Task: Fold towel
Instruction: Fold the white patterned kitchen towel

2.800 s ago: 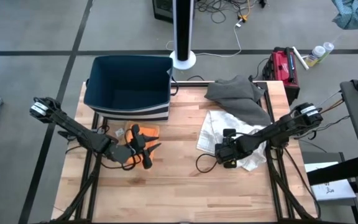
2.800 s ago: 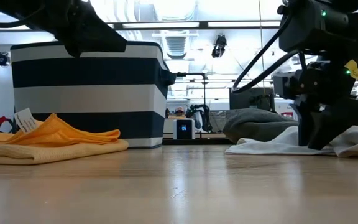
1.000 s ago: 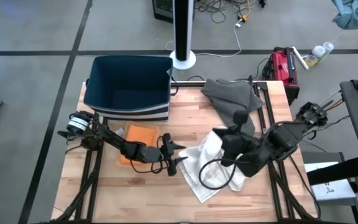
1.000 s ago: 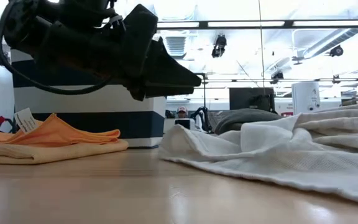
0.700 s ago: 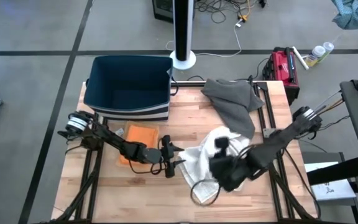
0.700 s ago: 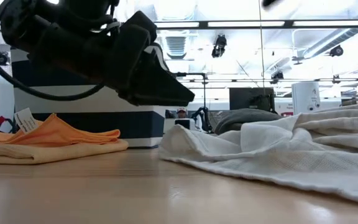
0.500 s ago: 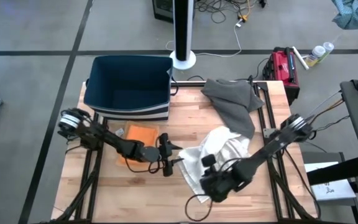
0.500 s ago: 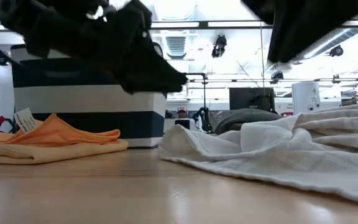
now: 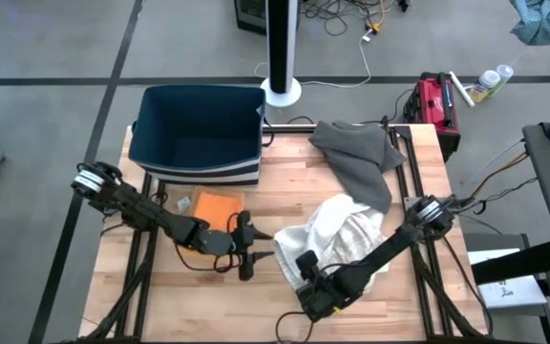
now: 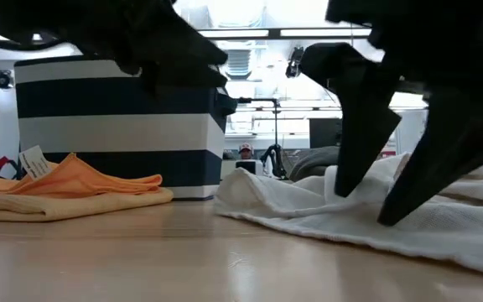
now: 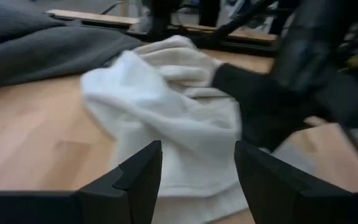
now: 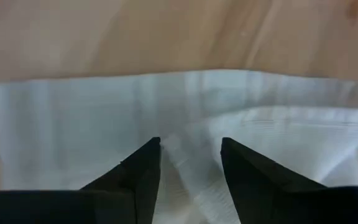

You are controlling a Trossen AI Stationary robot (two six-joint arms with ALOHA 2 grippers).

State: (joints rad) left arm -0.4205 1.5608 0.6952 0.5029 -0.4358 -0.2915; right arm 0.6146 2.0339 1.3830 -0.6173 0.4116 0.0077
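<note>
1. High view: the white towel (image 9: 337,234) lay crumpled on the bench (image 9: 275,196), right of centre, below a grey cloth (image 9: 361,153). Bare wood stayed free along the near edge. The left claw (image 9: 246,247) sat just left of the towel; the right claw (image 9: 308,287) was at its near corner.
2. Low view: a folded orange cloth (image 10: 65,193) carried a small tag, unreadable, before a striped bin (image 10: 116,126).
3. Left wrist view: fingers (image 11: 138,177) stood apart, empty.
4. Right wrist view: fingers (image 12: 142,174) stood apart over the towel's ribbed weave.
</note>
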